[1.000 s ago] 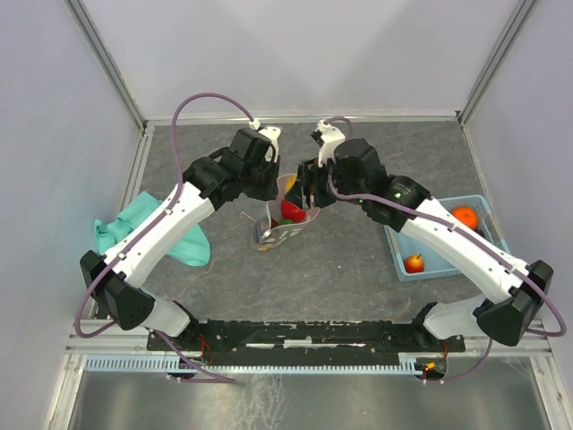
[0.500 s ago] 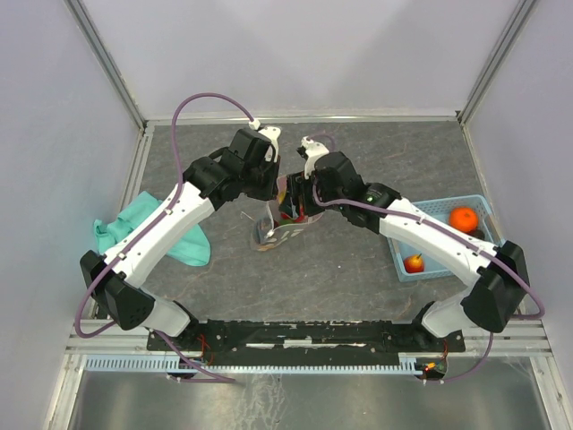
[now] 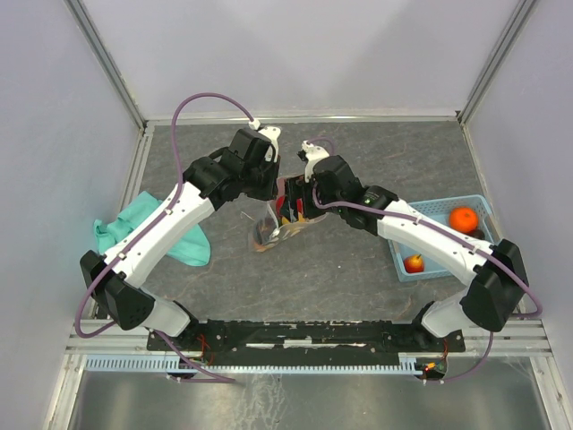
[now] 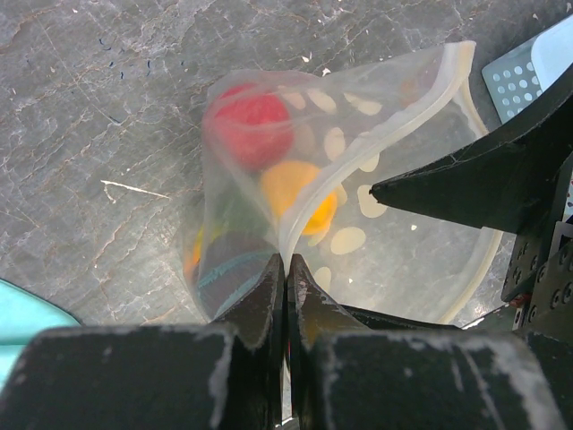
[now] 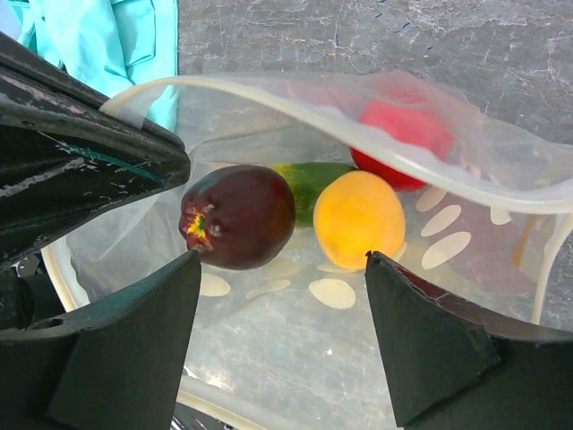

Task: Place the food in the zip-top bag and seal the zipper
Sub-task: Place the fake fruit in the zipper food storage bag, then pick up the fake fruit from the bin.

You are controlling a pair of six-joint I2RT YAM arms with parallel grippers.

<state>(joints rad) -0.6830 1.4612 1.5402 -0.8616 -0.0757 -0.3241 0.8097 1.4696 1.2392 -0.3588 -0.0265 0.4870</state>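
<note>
The zip-top bag [image 3: 271, 228] stands open at the table's middle. My left gripper [image 4: 286, 262] is shut on the bag's rim and holds the mouth up; it shows in the top view [image 3: 275, 186]. My right gripper [image 5: 282, 260] is open, its jaws inside the bag's mouth, also seen from above [image 3: 295, 202]. Inside the bag lie a dark purple fruit [image 5: 237, 215], an orange one [image 5: 358, 219], a green one [image 5: 309, 179] and a red one [image 5: 403, 134]. The zipper [image 5: 358, 121] arches open over them. The purple fruit lies just past my right gripper's left fingertip.
A blue basket [image 3: 430, 275] at the right holds an orange fruit [image 3: 463, 218] and a small red-orange one [image 3: 414, 262]. A teal cloth [image 3: 190, 245] lies at the left, and shows in the right wrist view [image 5: 107, 36]. Metal frame posts stand at the back corners.
My right gripper has moved down from above the bag into its mouth. The bag has sagged a little. My left arm has held still.
</note>
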